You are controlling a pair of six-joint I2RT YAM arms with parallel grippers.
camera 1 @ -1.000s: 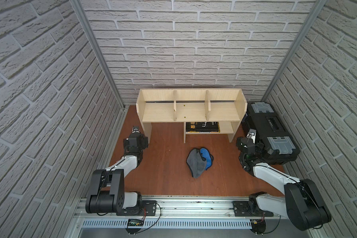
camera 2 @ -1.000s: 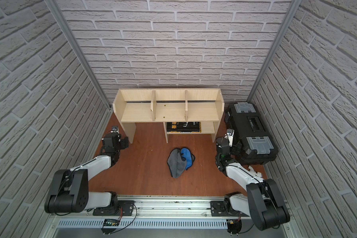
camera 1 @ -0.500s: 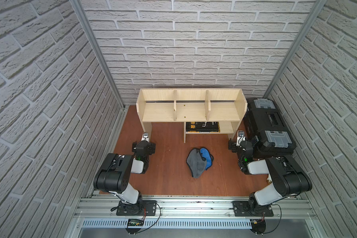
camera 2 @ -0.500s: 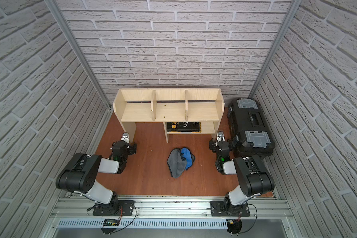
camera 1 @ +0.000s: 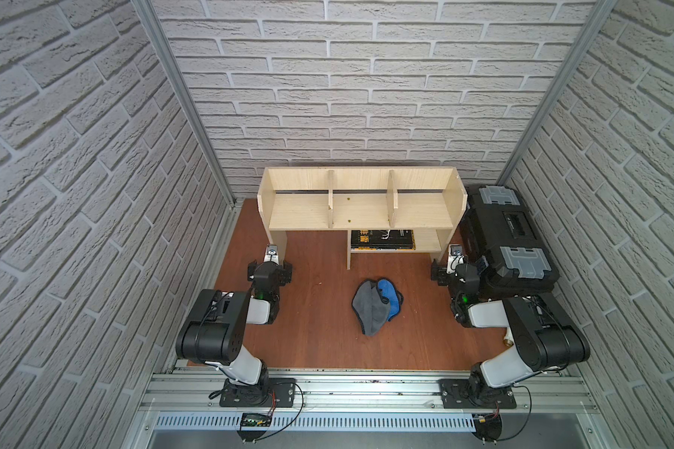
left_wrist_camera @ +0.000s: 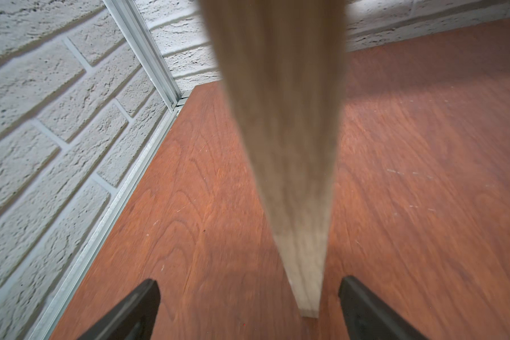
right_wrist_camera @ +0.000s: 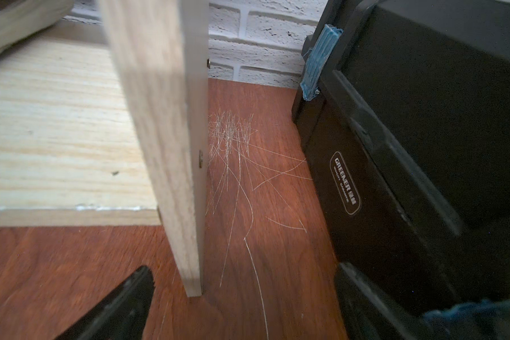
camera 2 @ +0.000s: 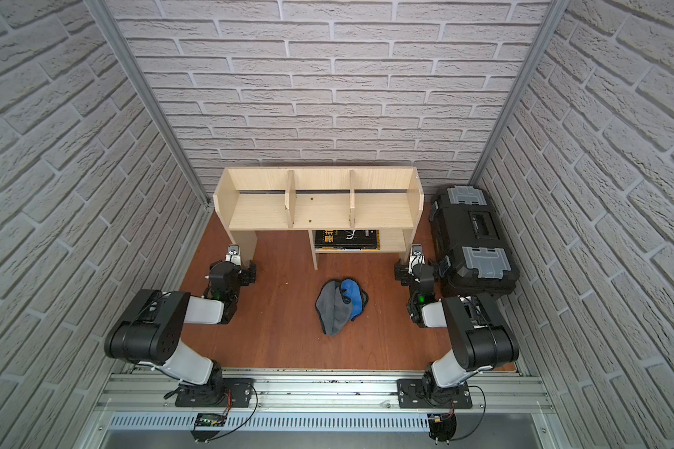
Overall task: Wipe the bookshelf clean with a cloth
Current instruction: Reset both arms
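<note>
The pale plywood bookshelf [camera 1: 360, 208] [camera 2: 320, 210] stands against the back wall. The cloth [camera 1: 376, 305] [camera 2: 341, 305], blue and dark grey, lies crumpled on the floor in front of it, between the two arms and touched by neither. My left gripper [camera 1: 270, 266] [camera 2: 232, 272] [left_wrist_camera: 249, 282] is open and low at the foot of the bookshelf's left side panel [left_wrist_camera: 283, 117]. My right gripper [camera 1: 458, 268] [camera 2: 419, 270] [right_wrist_camera: 245, 269] is open at the foot of the right side panel [right_wrist_camera: 165, 147]. In each wrist view the panel's foot shows between the spread jaws, touching neither.
A black toolbox [camera 1: 506, 241] [camera 2: 471, 237] [right_wrist_camera: 409, 147] with grey latches sits right of the bookshelf, close beside my right gripper. A dark book [camera 1: 382, 239] lies on the small lower shelf. Brick walls close in three sides. Scratches mark the floor [right_wrist_camera: 233, 153] by the right panel.
Both arms have moved a little, the grippers sinking a few centimetres. The grippers stay open near the shelf's feet. The cloth has not moved.
</note>
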